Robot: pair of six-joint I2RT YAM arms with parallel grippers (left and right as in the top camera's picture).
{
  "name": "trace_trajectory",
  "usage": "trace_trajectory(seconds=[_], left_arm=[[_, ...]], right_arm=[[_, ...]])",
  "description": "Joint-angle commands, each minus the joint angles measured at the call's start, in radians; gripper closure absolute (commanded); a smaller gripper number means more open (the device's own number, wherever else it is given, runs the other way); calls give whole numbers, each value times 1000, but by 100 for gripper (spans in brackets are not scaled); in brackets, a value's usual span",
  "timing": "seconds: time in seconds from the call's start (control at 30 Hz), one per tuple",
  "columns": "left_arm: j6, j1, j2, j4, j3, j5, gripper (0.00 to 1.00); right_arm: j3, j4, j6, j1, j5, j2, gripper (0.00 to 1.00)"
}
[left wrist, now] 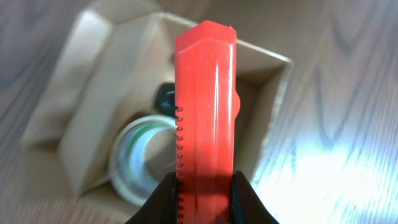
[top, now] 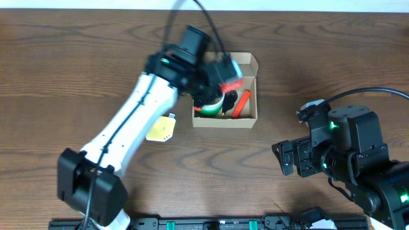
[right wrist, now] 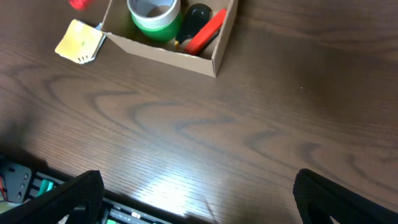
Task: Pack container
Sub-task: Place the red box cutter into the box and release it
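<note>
A dark wood-grain table (top: 77,51). A yellow pad (top: 161,130) lies just left of the container (top: 223,121), which sits mid-table, mouth up, its slightly longer side running left-right. Above it, the left gripper (left wrist: 205,202) clamps a red tool (left wrist: 205,93). At far right, the right gripper (right wrist: 199,193) has its fingers spread wide.

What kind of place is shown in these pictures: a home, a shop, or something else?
Probably a robot lab or test bench. A left arm and a right arm stand at a wood-grain table, a rail runs along its near edge, and the left gripper holds a red cutter over a box.
</note>
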Motion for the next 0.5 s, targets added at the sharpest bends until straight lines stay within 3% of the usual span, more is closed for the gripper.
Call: trace_trajectory(seconds=[0.0, 0.47], left_arm=[[122, -63, 44, -12, -8, -106, 94], [163, -121, 111, -25, -8, -212, 94]], right_arm=[[-1, -2, -10, -7, -7, -5, 1], [-1, -2, -10, -7, -7, -5, 1]])
